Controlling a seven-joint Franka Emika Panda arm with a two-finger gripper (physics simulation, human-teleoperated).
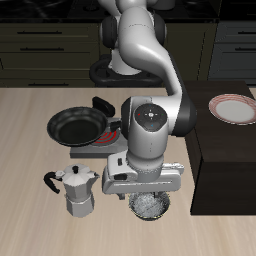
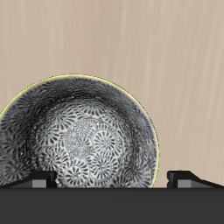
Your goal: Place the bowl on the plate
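Note:
The bowl [image 1: 152,206] stands on the table near its front edge; it has a yellow rim and a speckled grey-white inside. It fills much of the wrist view [image 2: 79,140]. My gripper [image 1: 150,194] hangs directly above it, open and empty. In the wrist view the gripper [image 2: 112,180] has its fingertips [image 2: 184,178] spread wide, one over the bowl's inside and one beyond its outside. The plate [image 1: 232,108], white with a reddish-pink ring, lies on a raised dark block at the table's side, well away from the bowl.
A black frying pan [image 1: 76,125] sits farther back beside a red-ringed burner [image 1: 110,135]. A metal moka pot [image 1: 78,190] stands close beside the bowl. The dark block [image 1: 220,150] under the plate rises above the tabletop.

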